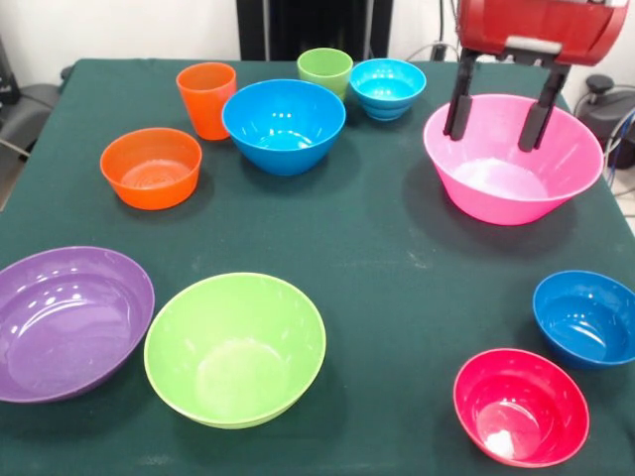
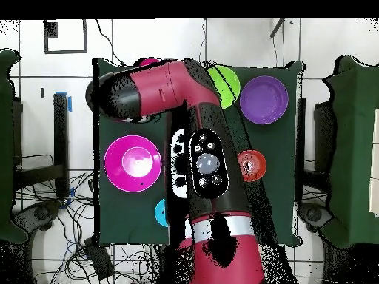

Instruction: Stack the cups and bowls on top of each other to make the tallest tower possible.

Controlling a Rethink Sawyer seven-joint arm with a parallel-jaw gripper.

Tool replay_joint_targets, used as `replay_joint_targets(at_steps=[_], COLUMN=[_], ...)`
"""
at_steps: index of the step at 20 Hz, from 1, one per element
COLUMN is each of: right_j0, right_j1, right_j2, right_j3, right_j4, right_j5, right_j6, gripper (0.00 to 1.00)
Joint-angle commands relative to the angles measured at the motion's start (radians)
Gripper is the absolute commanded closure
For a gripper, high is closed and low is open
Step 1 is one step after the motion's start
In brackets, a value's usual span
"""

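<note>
My gripper (image 1: 492,139) hangs open high above the table in front of the huge pink bowl (image 1: 516,206) at the right, its two black fingers (image 1: 456,107) spread wide with nothing between them. At the back stand the orange cup (image 1: 206,99) and the light green cup (image 1: 324,71), with a small blue bowl (image 1: 387,87) and the large blue bowl (image 1: 284,124) beside them. The orange bowl (image 1: 151,167) sits at the left. Along the front lie the purple bowl (image 1: 64,322), lime green bowl (image 1: 235,347), red bowl (image 1: 521,405) and another small blue bowl (image 1: 585,317). None is stacked.
In the overhead view the arm (image 2: 203,155) covers the table's middle and hides the gripper. The pink bowl (image 2: 132,163), purple bowl (image 2: 264,99) and part of the lime green bowl (image 2: 226,83) show around it. The dark green cloth (image 1: 397,268) is bare between the bowls.
</note>
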Motion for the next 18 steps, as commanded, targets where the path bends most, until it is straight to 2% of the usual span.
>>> replay_joint_targets(at_steps=[1,8,18], right_j0=[-0.023,0.028,0.010], right_j1=[0.077,0.122,0.134], right_j2=[0.069,0.024,0.065], right_j3=[0.033,-0.029,-0.093], right_j4=[-0.073,-0.204,-0.239], right_j5=[-0.034,-0.133,-0.061], right_j6=[-0.225,-0.203,-0.299], gripper=[0.00,0.00,0.00])
